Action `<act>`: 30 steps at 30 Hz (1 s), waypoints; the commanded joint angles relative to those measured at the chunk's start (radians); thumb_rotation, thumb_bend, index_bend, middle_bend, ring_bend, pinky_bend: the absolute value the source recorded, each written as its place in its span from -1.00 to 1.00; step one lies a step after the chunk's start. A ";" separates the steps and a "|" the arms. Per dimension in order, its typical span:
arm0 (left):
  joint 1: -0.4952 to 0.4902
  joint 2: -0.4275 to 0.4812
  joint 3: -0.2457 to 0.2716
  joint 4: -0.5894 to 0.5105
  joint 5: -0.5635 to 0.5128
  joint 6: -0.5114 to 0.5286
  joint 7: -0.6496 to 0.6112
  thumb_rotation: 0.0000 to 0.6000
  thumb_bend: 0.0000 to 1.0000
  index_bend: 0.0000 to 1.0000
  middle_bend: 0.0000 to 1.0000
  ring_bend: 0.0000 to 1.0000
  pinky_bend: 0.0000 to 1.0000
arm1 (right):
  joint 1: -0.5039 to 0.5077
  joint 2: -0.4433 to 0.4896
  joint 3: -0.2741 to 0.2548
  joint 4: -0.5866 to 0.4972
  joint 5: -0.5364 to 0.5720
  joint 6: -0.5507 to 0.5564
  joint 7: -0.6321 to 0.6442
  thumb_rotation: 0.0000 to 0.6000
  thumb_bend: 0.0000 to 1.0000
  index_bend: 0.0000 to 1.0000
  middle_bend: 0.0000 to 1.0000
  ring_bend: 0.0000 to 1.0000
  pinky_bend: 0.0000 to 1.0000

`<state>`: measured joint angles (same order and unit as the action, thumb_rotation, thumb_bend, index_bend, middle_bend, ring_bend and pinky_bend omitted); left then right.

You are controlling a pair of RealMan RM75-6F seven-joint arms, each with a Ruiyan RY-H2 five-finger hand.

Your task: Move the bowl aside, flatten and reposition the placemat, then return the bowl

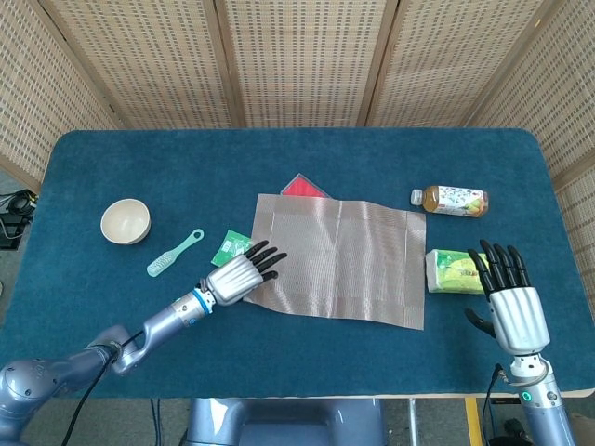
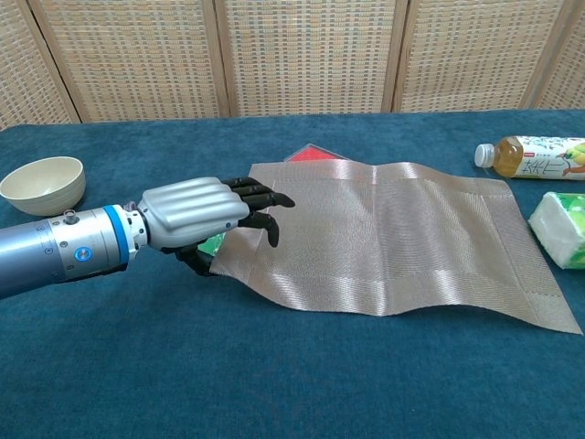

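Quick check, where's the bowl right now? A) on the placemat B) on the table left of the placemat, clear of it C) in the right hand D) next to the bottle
B: the bowl sits on the blue table well to the left of the placemat, with the small brush lying between them; neither hand touches it.
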<state>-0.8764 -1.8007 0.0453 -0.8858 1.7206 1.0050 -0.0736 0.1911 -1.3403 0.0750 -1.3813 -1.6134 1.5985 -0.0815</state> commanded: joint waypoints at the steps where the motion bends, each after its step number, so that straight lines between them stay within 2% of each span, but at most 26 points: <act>1: -0.007 -0.010 -0.008 0.013 -0.008 -0.003 0.013 1.00 0.12 -0.33 -1.00 -1.00 -1.00 | -0.001 0.001 0.001 -0.002 -0.002 0.001 0.000 1.00 -1.00 -1.00 -1.00 -1.00 -1.00; 4: -0.011 -0.018 -0.012 0.016 -0.016 -0.010 0.025 1.00 0.15 -0.27 -1.00 -1.00 -1.00 | -0.002 0.002 0.002 -0.004 -0.004 0.001 0.001 1.00 -1.00 -1.00 -1.00 -1.00 -1.00; 7: -0.011 -0.025 -0.014 0.018 -0.023 -0.009 0.025 1.00 0.15 -0.12 -1.00 -1.00 -1.00 | -0.003 0.003 0.002 -0.005 -0.005 -0.001 0.003 1.00 -1.00 -1.00 -1.00 -1.00 -1.00; 15: -0.004 -0.031 -0.017 0.032 -0.024 0.030 0.022 1.00 0.14 0.54 -1.00 -1.00 -1.00 | -0.003 0.004 0.002 -0.006 -0.009 -0.007 -0.001 1.00 -1.00 -0.99 -1.00 -1.00 -1.00; 21: 0.019 0.004 -0.004 -0.009 -0.013 0.084 0.030 1.00 0.14 0.61 -1.00 -1.00 -1.00 | -0.003 0.009 0.003 -0.010 0.001 -0.024 -0.004 1.00 -1.00 -0.99 -1.00 -1.00 -1.00; 30: 0.057 0.103 0.035 -0.159 0.002 0.106 0.122 1.00 0.14 0.62 -1.00 -1.00 -1.00 | -0.005 0.013 0.003 -0.018 0.001 -0.027 -0.009 1.00 -1.00 -0.98 -1.00 -1.00 -1.00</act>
<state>-0.8308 -1.7228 0.0676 -1.0123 1.7171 1.1054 0.0238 0.1864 -1.3278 0.0782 -1.3989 -1.6123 1.5717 -0.0903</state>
